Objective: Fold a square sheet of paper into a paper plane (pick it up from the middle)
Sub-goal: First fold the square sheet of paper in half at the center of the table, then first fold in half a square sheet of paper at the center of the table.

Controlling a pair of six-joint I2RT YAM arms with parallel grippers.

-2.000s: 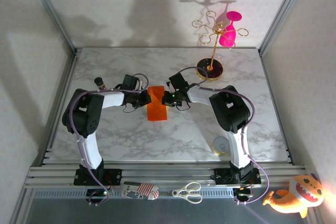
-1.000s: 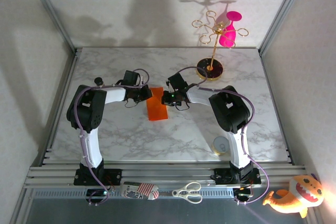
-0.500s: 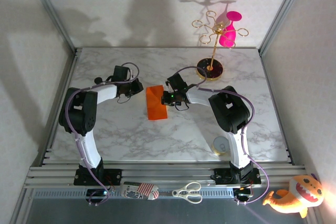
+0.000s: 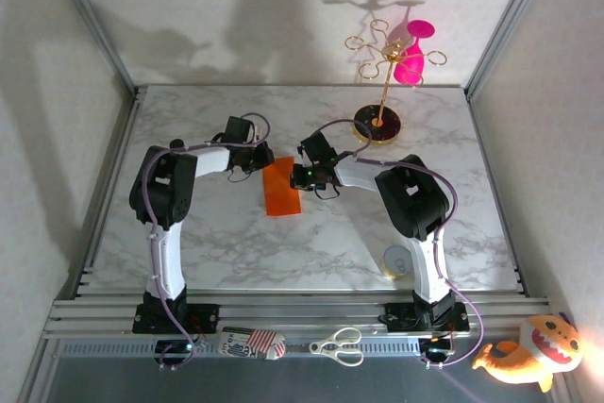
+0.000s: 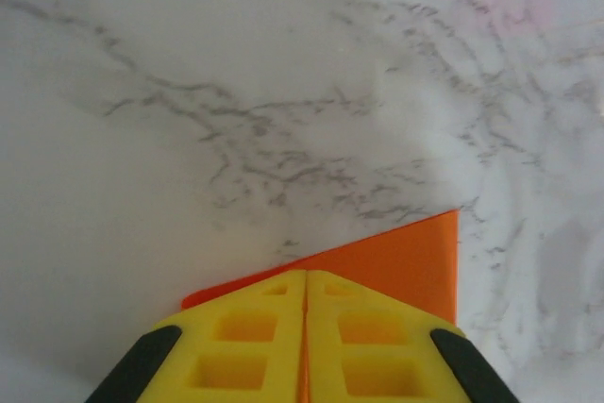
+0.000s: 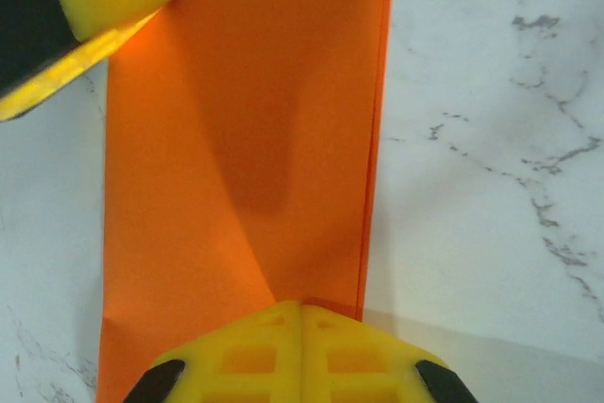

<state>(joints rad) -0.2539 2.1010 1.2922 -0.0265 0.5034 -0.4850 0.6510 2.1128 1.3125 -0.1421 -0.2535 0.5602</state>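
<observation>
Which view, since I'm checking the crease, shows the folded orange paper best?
Right wrist: the orange paper is close, its layered long edge crisp. Top external shows most of it, small; left wrist, just one corner.

The bright-orange sheet of paper point(image 4: 281, 188), folded into a narrow rectangular strip with doubled layers along one long edge, lies flat and slightly tilted on the marble tabletop point(image 4: 236, 252) near the overhead frame's middle.
</observation>
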